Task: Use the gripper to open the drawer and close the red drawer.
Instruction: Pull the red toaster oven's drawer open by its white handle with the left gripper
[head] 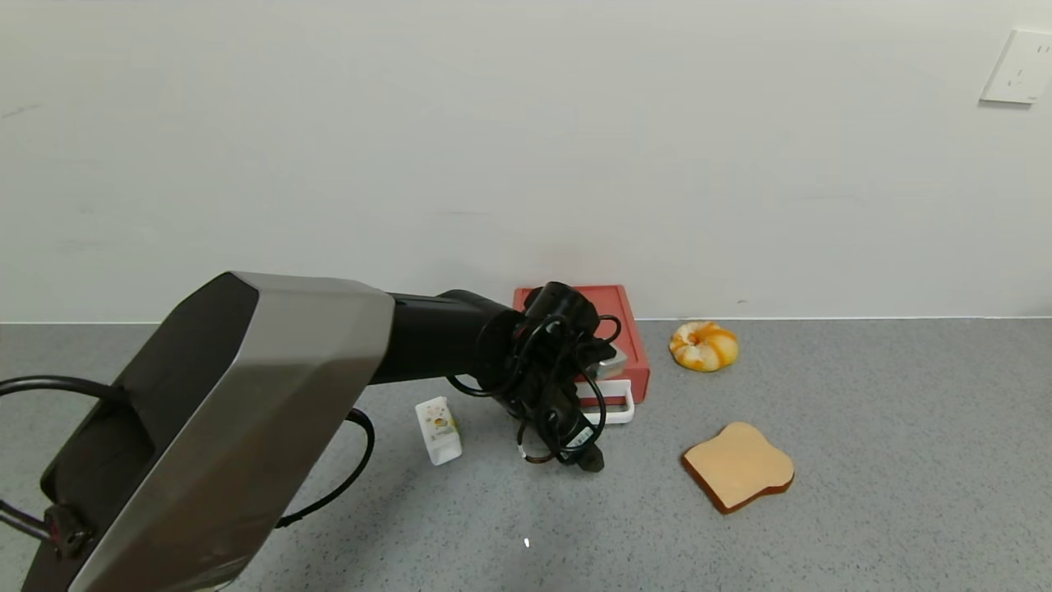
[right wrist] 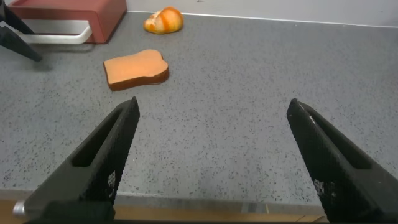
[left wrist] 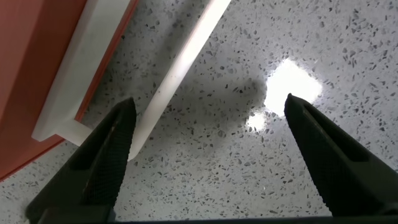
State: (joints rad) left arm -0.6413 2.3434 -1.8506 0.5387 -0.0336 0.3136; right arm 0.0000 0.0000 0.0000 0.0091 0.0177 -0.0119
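The brick-red drawer box (head: 629,329) stands against the back wall, with its white loop handle (head: 615,411) facing the table's front. My left gripper (head: 582,452) hangs just in front of the handle, pointing down, close above the table. In the left wrist view it (left wrist: 210,102) is open and empty. The handle's white bar (left wrist: 180,68) runs just beside one finger (left wrist: 115,149), and the red box (left wrist: 31,68) lies beyond it. My right gripper (right wrist: 212,102) is open and empty, raised well above the table near its front edge, far from the drawer (right wrist: 74,9).
A bread slice (head: 738,466) lies to the right of the drawer and a round orange bun (head: 703,345) lies by the wall. A small white carton (head: 438,429) stands to the left of my left gripper. The table (head: 863,493) is grey speckled stone.
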